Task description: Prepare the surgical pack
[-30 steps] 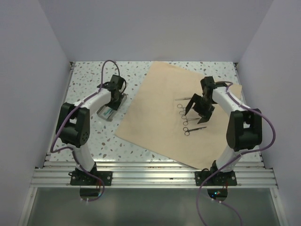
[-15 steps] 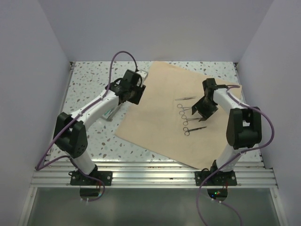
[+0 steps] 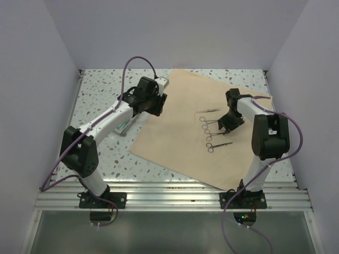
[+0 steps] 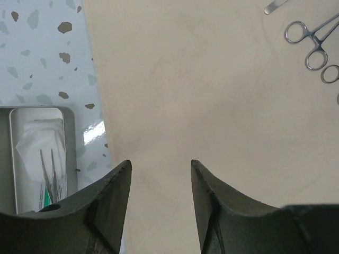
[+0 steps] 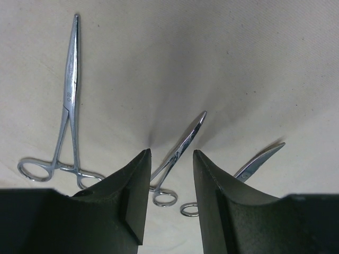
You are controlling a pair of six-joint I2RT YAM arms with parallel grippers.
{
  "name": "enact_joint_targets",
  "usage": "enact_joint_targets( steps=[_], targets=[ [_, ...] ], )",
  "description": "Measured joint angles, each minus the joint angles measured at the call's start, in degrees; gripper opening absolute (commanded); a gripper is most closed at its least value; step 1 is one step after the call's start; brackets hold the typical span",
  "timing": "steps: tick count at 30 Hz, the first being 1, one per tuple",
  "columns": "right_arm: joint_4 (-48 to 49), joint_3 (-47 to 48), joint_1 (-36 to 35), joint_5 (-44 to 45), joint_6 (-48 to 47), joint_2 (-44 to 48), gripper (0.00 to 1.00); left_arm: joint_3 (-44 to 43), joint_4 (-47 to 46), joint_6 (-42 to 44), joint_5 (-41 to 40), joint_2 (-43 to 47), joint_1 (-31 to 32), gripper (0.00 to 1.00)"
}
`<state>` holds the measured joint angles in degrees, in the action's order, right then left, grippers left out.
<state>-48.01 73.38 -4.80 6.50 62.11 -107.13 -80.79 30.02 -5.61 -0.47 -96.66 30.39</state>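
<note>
The tan wrap sheet (image 3: 175,140) lies spread on the table, with several steel scissor-handled instruments (image 3: 212,132) in a row on it. My right gripper (image 3: 229,123) is low over them. In the right wrist view its jaws (image 5: 171,151) stand apart, straddling a curved clamp (image 5: 185,138) without touching it. A straight clamp (image 5: 69,106) lies to the left and scissors (image 5: 260,160) to the right. My left gripper (image 3: 152,103) hovers open and empty (image 4: 160,161) over the sheet's left edge. The silver tray (image 4: 13,159) holds white gauze (image 4: 33,144) and a thin instrument.
The tray (image 3: 121,127) sits on the speckled tabletop (image 3: 100,95) left of the sheet, partly under my left arm. Thin tweezers (image 3: 209,110) lie at the far end of the instrument row. White walls close in both sides; an aluminium rail (image 3: 169,198) runs along the near edge.
My left gripper lifted off the tray and swung right to the sheet's left edge. My right gripper dropped lower onto the instrument row and its jaws narrowed.
</note>
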Motion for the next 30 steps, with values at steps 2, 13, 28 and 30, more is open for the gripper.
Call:
enact_joint_targets(
  steps=[2, 13, 28, 30],
  targets=[
    [0.2, 0.0, 0.0, 0.1, 0.7, -0.6, 0.40, 0.0, -0.2, 0.0, 0.8, 0.0, 0.0, 0.53],
    [-0.8, 0.0, 0.0, 0.4, 3.5, -2.0, 0.00, -1.8, -0.8, -0.8, 6.3, -0.8, 0.1, 0.56],
    [-0.3, 1.6, -6.3, -4.9, -12.7, 13.0, 0.00, -2.5, -15.3, -12.2, 30.8, -6.9, 1.4, 0.65],
    [0.5, 1.9, -9.4, -6.7, -15.2, 15.5, 0.00, -2.4, -17.9, -14.8, 33.8, -8.3, 1.7, 0.66]
  ],
)
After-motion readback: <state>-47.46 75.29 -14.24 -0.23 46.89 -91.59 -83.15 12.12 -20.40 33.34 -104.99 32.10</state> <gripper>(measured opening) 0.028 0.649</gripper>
